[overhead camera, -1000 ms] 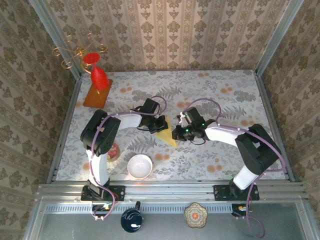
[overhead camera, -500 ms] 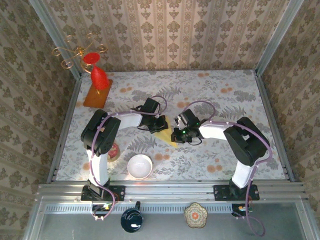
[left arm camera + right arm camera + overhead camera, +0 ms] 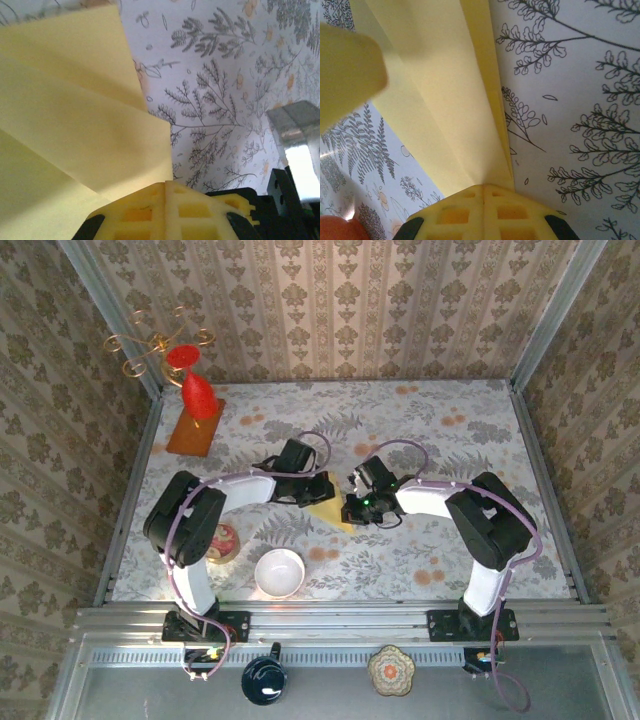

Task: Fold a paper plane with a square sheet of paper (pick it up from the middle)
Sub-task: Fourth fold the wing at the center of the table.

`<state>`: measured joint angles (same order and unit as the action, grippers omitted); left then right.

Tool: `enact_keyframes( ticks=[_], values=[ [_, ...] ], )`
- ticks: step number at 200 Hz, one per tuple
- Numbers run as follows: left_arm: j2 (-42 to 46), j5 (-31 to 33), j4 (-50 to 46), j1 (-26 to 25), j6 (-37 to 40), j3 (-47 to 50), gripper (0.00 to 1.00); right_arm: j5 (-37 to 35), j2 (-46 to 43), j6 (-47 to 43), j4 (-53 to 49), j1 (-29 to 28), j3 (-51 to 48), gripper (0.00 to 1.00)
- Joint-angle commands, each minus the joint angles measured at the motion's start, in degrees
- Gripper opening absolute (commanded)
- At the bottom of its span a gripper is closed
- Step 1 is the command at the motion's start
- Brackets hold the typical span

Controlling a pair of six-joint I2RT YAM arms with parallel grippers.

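The square sheet of paper, pale yellow, lies folded into a pointed paper plane [image 3: 331, 514] on the floral table, in the middle. My left gripper [image 3: 311, 496] is shut, its tips raised a little above the table at the edge of a lifted paper flap; stacked folded layers [image 3: 75, 115] spread out ahead of its yellow pads [image 3: 150, 212]. My right gripper [image 3: 352, 511] is shut too, tips down on the plane's right edge, where a centre crease and a doubled edge [image 3: 445, 100] run into its pads [image 3: 485, 210]. Whether either pinches a layer I cannot tell. A blurred yellow pad [image 3: 345, 70] of the left gripper shows at upper left.
A white bowl [image 3: 280, 572] stands near the front edge, a small red dish [image 3: 222, 540] left of it. A red vase [image 3: 197, 395] on an orange-brown board [image 3: 193, 432] and a gold wire stand [image 3: 160, 345] fill the back left corner. Patterned walls enclose the table.
The right gripper came down onto the paper's edge and its elbow swung inward. The left arm's elbow dropped outward to the left. The paper stayed in place.
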<state>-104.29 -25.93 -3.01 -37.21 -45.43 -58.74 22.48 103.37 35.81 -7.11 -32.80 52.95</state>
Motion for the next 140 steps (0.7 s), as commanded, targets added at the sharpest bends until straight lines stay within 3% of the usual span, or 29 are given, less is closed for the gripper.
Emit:
enact_keyframes(
  ticks=[1,54,140],
  values=[
    [0.0,-1.5,2.5,-0.9,0.4,1.6,0.06,-4.4,3.8,0.0,-6.4,-0.2,-1.4,0.01],
    [-3.9,-4.5,4.9,-1.7,-0.3,0.7,0.06,-4.3,3.5,0.2,-6.6,0.0,-1.8,0.01],
    [-7.1,-1.0,4.4,0.0,-0.6,2.8,0.05,-6.4,4.5,0.2,-9.1,0.3,-2.8,0.01]
  ],
)
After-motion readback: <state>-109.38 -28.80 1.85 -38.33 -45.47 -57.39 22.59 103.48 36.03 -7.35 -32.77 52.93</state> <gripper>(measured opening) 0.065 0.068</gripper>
